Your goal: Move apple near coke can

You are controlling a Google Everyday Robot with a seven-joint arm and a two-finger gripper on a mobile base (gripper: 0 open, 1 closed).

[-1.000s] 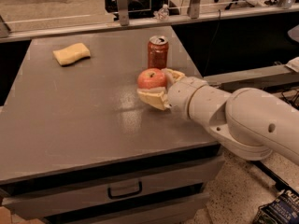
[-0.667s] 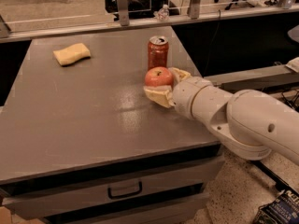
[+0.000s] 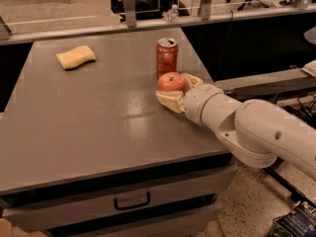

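The red-pink apple [image 3: 171, 82] sits between the cream fingers [image 3: 168, 101] of my gripper [image 3: 177, 90], low over the grey table [image 3: 89, 122] near its right side. The gripper is opening around the apple, one finger in front of it and one behind. The red-orange coke can [image 3: 167, 56] stands upright just behind the apple, a small gap or none between them. My white arm [image 3: 247, 127] reaches in from the right.
A yellow sponge [image 3: 76, 57] lies at the table's far left. A metal rail and posts [image 3: 129, 4] run behind the table. Drawers [image 3: 131, 200] are below the front edge. A shelf edge [image 3: 266, 83] is to the right.
My gripper has carried the apple to the right and farther back, closer to the coke can. The can and sponge have not moved.
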